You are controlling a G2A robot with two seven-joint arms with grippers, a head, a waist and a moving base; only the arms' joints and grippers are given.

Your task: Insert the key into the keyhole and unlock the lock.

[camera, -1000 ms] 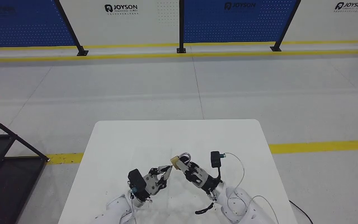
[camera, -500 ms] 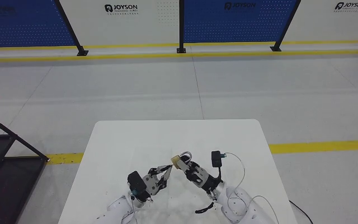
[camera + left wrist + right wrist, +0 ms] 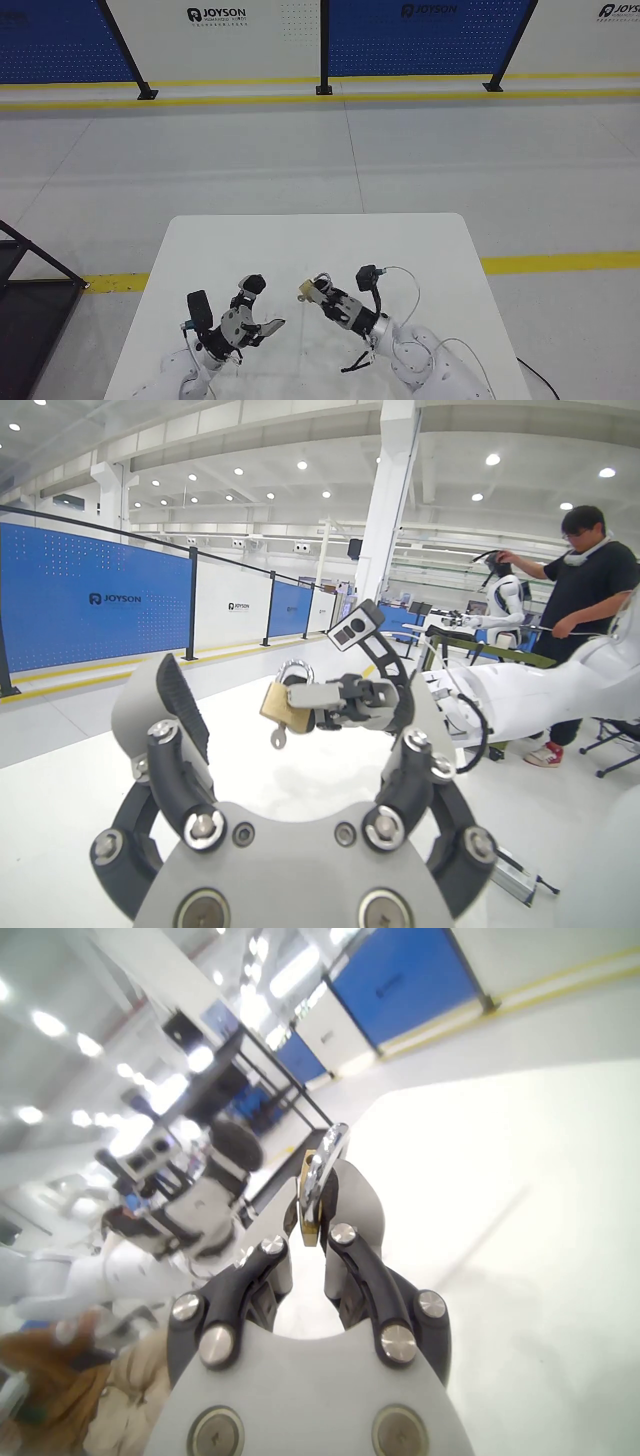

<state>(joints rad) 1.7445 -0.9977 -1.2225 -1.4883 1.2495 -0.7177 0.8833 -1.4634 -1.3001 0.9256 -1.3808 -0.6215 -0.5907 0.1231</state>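
My right gripper [image 3: 322, 298] is shut on a brass padlock [image 3: 309, 290] with a silver shackle, holding it above the white table [image 3: 400, 250]. In the left wrist view the padlock [image 3: 282, 710] faces me, and a small silver key [image 3: 278, 740] sticks out of its underside. My left gripper [image 3: 262, 306] stands open a short way to the left of the lock, touching nothing. Its ribbed fingers [image 3: 175, 700] are spread wide on either side of the lock's line. From the right wrist view, the padlock [image 3: 312, 1198] sits edge-on between the right fingers [image 3: 360, 1208].
A thin cable [image 3: 410, 290] loops from the right wrist over the table. A black metal frame [image 3: 30, 265] stands on the floor left of the table. The table's far half is bare white surface.
My left gripper has drawn back to the left, away from the padlock, and its fingers are spread wider. The right gripper with the padlock has shifted slightly left.
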